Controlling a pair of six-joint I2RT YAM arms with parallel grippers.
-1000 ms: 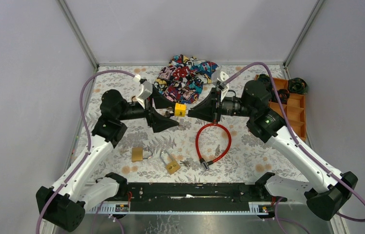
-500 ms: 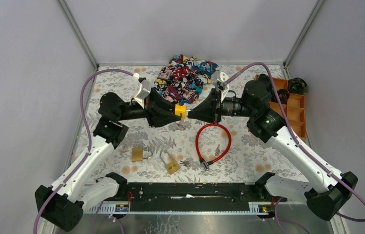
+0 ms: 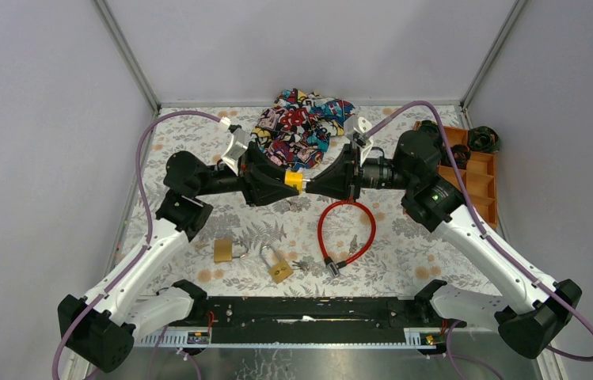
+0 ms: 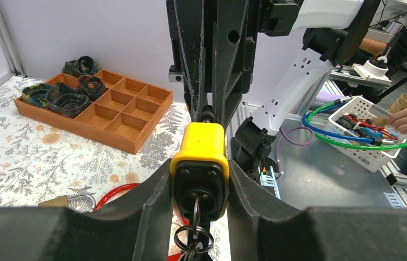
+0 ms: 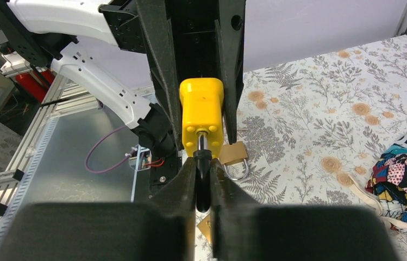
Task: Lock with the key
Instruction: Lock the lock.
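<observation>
Where left claw point(image 4: 199, 187) meets right claw point(image 5: 203, 176), the padlock point(image 3: 295, 181) sits — clamped.

- held padlock point(image 3: 294, 181) mid-table, off the surface, between left gripper point(image 3: 283, 184) on its left and right gripper point(image 3: 307, 185) on its right
- key point(image 4: 195, 209) in the end facing the left arm, shackle point(image 5: 203, 142) toward the right arm
- cloth point(image 3: 301, 127) behind it, at the far edge
- cable lock point(image 3: 319, 228) on table point(image 3: 404, 253), just in front, slightly right
- first loose padlock point(image 3: 224, 250) and second loose padlock point(image 3: 280, 271) side by side, left of the cable lock, nearer the arm bases
- compartment tray point(image 3: 479, 178) at the right edge
</observation>
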